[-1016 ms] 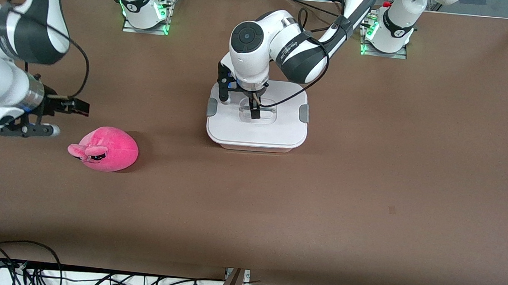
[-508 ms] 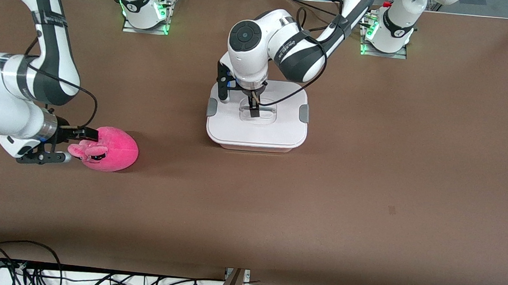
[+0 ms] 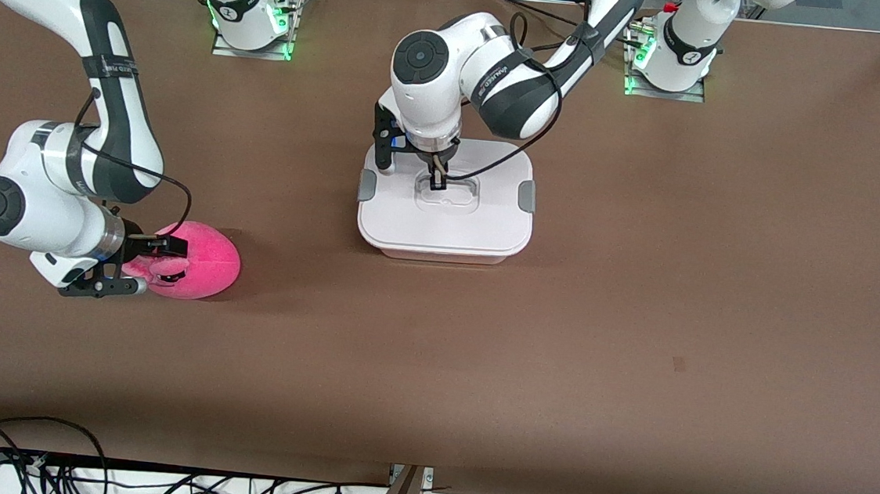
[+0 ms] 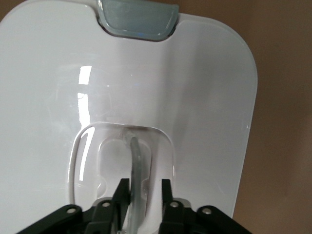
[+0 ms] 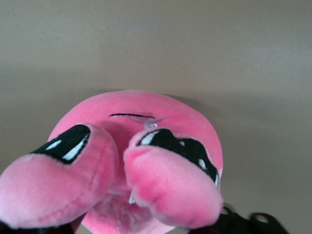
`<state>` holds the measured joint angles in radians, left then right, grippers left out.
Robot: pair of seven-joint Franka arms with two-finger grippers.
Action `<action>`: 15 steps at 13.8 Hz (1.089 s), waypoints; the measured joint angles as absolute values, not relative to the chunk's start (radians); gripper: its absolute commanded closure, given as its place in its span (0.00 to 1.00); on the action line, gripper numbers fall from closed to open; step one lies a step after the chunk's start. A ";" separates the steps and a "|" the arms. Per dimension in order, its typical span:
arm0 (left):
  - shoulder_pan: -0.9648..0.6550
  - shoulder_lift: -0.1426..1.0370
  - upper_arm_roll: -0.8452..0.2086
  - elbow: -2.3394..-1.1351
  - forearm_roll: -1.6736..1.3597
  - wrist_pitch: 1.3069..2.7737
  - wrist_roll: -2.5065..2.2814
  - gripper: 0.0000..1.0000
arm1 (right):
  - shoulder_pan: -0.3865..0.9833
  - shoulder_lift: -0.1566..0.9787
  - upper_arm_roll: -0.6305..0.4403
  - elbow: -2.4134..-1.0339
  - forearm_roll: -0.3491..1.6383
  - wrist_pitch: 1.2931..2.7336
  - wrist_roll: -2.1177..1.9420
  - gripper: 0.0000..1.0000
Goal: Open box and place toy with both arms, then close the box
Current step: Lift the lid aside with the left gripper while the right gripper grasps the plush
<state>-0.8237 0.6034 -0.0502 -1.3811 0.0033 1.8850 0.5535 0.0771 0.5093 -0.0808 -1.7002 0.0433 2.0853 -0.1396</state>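
Box [image 3: 444, 224] centre frame, lid on; my left gripper [image 3: 438, 183] fingers [image 4: 122, 192] closing around clear handle [image 4: 137, 163]. Right gripper [image 3: 141, 269] at toy [image 3: 199, 261], lower left of frame on worktop [image 3: 640, 294]; grip: can't tell.

Right gripper [image 3: 160, 264] fingertips lie concealed against the toy [image 3: 203, 261] — spread wide — while the left gripper [image 4: 142, 195] body is cut off at the left wrist view's edge and its arm masks the box [image 3: 445, 200] lid's farther edge.

Under me a brown table [image 3: 640, 294] is lying; black cables [image 3: 38, 467] are trailing along its nearer edge.
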 measured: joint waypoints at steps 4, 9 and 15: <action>-0.819 0.603 -0.043 -1.375 0.019 1.899 0.554 1.00 | 0.076 0.505 -0.081 -1.700 0.044 2.086 -0.178 1.00; -0.817 0.602 -0.041 -1.369 0.019 1.899 0.563 1.00 | 0.075 0.488 -0.083 -1.659 0.044 2.008 -0.199 1.00; -0.746 0.550 -0.042 -1.348 0.018 1.810 0.646 1.00 | 0.080 0.425 -0.079 -1.516 0.044 1.720 -0.279 1.00</action>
